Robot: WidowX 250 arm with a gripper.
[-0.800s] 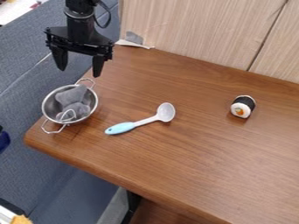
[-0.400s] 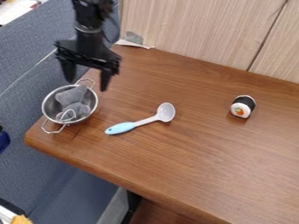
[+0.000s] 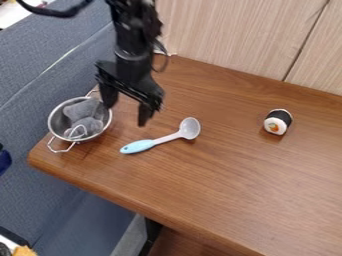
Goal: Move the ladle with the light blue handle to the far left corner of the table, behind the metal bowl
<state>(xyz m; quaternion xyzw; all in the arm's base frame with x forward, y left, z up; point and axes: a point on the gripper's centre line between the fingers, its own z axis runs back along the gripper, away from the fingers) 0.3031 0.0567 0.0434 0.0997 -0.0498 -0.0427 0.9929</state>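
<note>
The black gripper (image 3: 125,114) hangs over the left part of the table, its fingers spread wide with nothing between them. Its left finger is above the right rim of a metal colander (image 3: 51,125), and its right finger is above the wood behind the ladle. In the colander lies a grey cloth-like item (image 3: 85,116) with a thin pale loop beside it. A ladle with a light blue handle (image 3: 137,146) and a grey-white bowl (image 3: 190,128) lies right of the colander. Farther right sits a toy sushi roll (image 3: 277,122), black around its side with a white face.
The brown wooden table (image 3: 220,185) meets a pale wood panel (image 3: 227,35) at the back. Its rounded front edge runs diagonally from the left corner. A blue-grey padded surface (image 3: 40,65) lies beyond the left edge, and the colander stands close to that corner.
The arm and open gripper have moved right and toward the camera, from behind the colander to the area between it and the ladle. The objects on the table have kept their places.
</note>
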